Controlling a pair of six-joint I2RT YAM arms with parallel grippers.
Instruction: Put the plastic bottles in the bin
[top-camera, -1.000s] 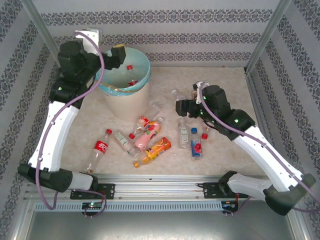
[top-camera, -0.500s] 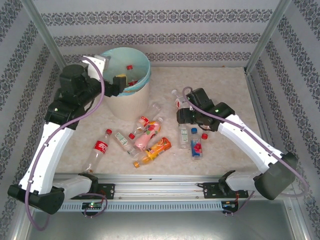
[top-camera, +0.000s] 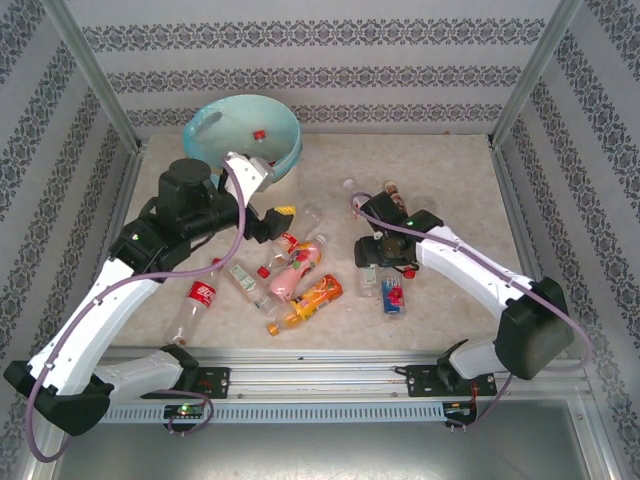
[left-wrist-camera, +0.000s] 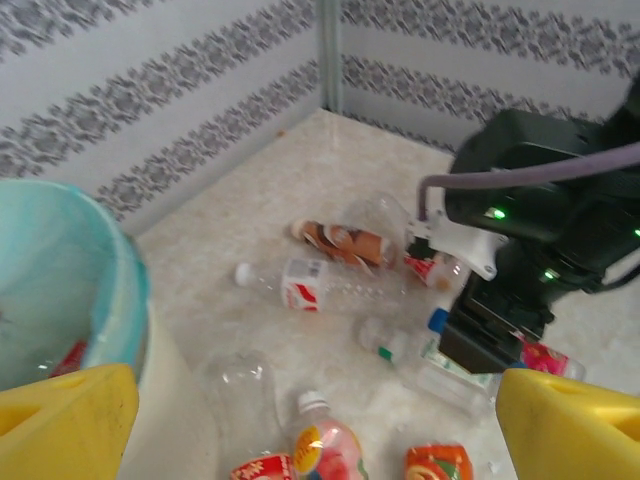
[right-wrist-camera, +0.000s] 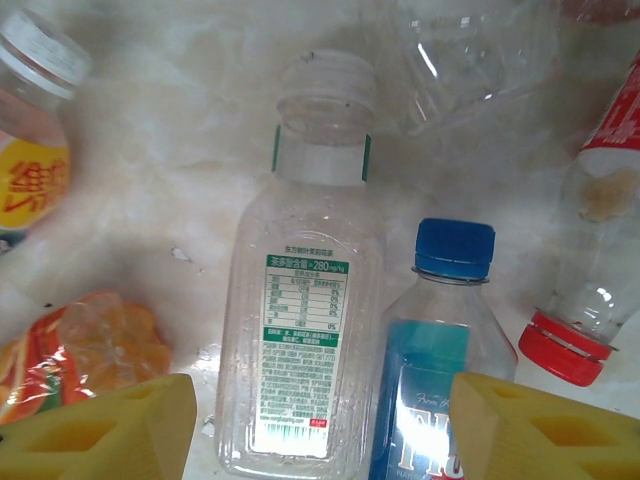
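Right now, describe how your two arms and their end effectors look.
Both the left arm and the right arm have white shell links joined by black joint housings. A lilac cable loops along each. Small green lights glow on the right arm's black wrist. The left end effector and the right end effector each carry two blocky yellow fingers.

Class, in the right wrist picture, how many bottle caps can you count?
4: a white cap top left, a pale cap top centre, a blue cap right of centre, a red cap near the right edge. More may be hidden outside the picture.
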